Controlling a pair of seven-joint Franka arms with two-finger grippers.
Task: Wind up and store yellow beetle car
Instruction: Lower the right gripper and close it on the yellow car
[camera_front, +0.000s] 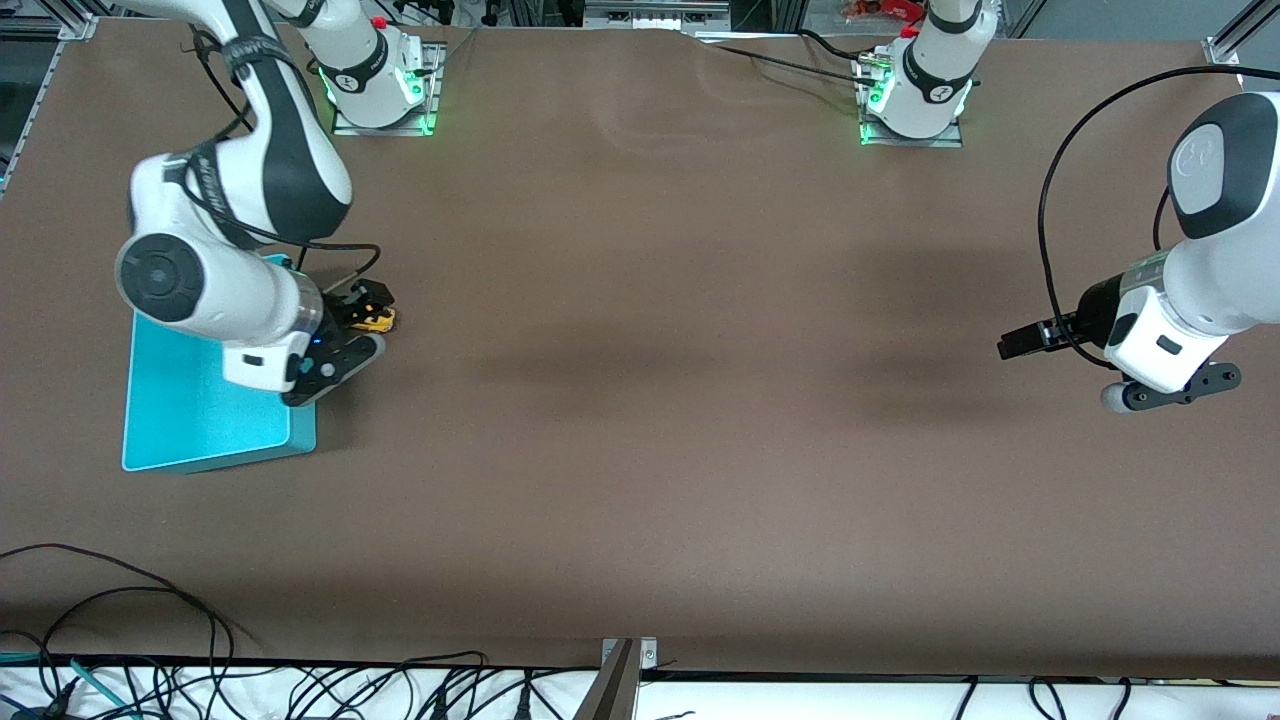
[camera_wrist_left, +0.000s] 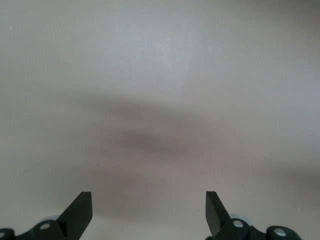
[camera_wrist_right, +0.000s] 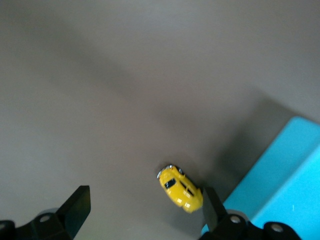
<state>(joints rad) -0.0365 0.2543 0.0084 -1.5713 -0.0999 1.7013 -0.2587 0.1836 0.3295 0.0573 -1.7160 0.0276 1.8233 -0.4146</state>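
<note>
- Right gripper (camera_front: 368, 318), two black fingers on the white arm from the right base: it hangs high over the brown table (camera_front: 640, 400), directly above the small yellow beetle-shaped toy car (camera_front: 377, 320). In the right wrist view the jaws stand wide apart and hold nothing; the car (camera_wrist_right: 181, 187) lies between the fingers, close to one fingertip (camera_wrist_right: 212, 212) and well off from the other.
- Step in hand, as judged: the approach to grasp the car for winding. Centre the jaws on the car before you close, since it sits off-centre and a one-sided contact is likely to push it along the table.
- Align the fingers across the car's short sides; it lies skewed to the jaw line in the right wrist view, so turn the wrist to match.
- The flat teal bin (camera_front: 200, 400) lies just beside the car, toward the right arm's end of the table; keep the near finger clear of its edge.
- Car's appearance: glossy yellow rounded shell, dark windows, upright on the table, very small beside the bin.
- Left gripper (camera_front: 1040, 335): it waits above bare table at the left arm's end, jaws wide and empty.
</note>
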